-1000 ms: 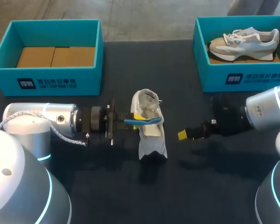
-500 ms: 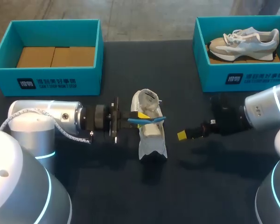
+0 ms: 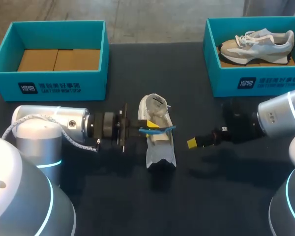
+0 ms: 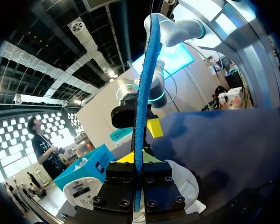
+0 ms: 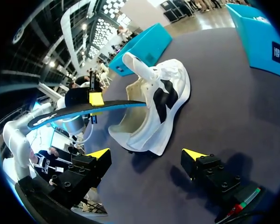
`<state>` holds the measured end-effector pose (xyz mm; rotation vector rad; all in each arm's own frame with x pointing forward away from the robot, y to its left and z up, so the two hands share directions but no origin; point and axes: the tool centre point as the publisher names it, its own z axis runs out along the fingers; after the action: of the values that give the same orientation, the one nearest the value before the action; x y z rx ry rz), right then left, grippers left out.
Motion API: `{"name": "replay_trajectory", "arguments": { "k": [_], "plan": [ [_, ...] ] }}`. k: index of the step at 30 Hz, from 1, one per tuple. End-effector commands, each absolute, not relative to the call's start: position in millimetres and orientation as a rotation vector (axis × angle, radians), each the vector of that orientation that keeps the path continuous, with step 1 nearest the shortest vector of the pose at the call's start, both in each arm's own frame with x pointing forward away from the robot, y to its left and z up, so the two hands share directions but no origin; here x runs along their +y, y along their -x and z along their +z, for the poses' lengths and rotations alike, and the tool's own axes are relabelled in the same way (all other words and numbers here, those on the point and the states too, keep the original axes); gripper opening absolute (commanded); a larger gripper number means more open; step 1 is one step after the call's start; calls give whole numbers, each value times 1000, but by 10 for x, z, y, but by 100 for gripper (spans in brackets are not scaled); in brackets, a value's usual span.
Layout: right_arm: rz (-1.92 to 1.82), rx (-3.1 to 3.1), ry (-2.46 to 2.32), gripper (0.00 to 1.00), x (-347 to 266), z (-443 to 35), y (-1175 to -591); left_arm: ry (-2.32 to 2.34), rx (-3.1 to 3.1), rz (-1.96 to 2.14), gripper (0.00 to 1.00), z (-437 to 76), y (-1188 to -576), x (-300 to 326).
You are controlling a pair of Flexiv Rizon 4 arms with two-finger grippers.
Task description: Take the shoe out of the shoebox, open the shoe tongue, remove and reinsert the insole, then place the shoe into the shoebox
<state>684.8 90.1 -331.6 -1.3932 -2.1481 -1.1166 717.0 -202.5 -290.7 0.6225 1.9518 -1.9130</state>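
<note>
Dark table: teal shoebox far left w/ cardboard inside, second shoebox far right w/ another sneaker in it. White shoe mid-table betw. both arms, standing upright on its sole, mouth facing up. Prob. light, soft upper, collapses if squeezed; best taken at heel collar or stiffer sole edge, not tongue. Blue insole across shoe mouth, clamped edge-on in left gripper near one end. Thin, floppy foam by the look, likely to bend & snag going back in, so needs feeding toe-first w/ mouth held wide. Right gripper just right of shoe, fingers spread, nothing betw. them, not touching shoe
</note>
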Motion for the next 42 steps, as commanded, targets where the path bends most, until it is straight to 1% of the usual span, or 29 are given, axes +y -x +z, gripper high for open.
{"name": "replay_trajectory", "arguments": {
  "k": [1,31,42],
  "plan": [
    [-1122,-2144,1394,100,907,-3347,-6843,-644,1958,-1891,0,-2964,-7197,-2062],
    [-1120,-2172,1358,100,946,-3352,-6866,-602,2020,-1853,0,-3328,-7371,-2073],
    [-1098,-2205,1326,100,1024,-3408,-6994,-569,2039,-1845,0,-3426,-7431,-2037]
  ]
}}
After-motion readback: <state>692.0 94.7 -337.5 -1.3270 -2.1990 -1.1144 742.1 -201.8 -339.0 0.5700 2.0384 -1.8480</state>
